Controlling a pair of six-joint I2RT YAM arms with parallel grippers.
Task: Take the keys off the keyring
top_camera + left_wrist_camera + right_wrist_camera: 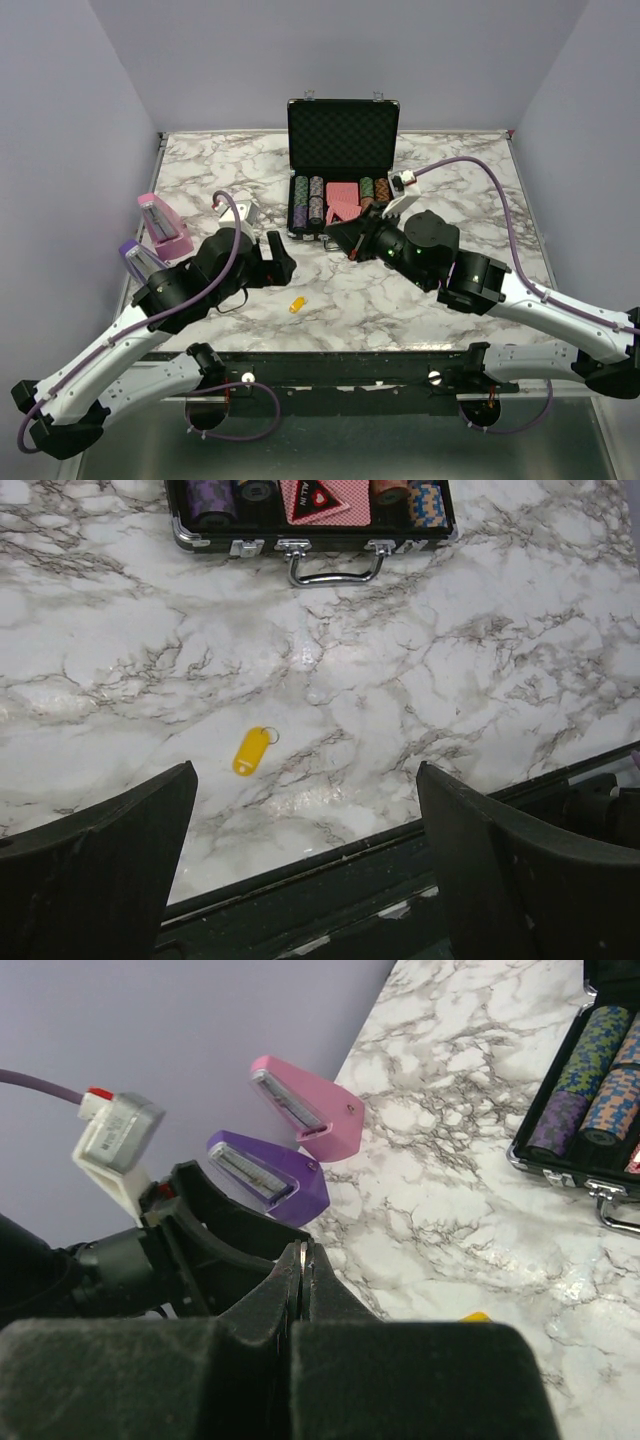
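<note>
The yellow keyring [296, 304] lies flat on the marble table near its front edge, with no keys visible on its small loop. It also shows in the left wrist view [252, 751] and as a sliver in the right wrist view [475, 1315]. My left gripper [285, 262] is open and empty [305, 780], hovering above and behind the keyring. My right gripper [345, 240] is shut on a thin silver key [303, 1257], seen edge-on between the pads [303, 1260]. It is held in the air in front of the black case. No other keys are visible.
An open black chip case [343, 170] with chips and cards stands at the back centre, its silver handle [335, 570] facing the front. A pink holder [165, 228] and a purple one [135, 255] sit at the left edge. The table's dark front rail [330, 880] lies just beyond the keyring.
</note>
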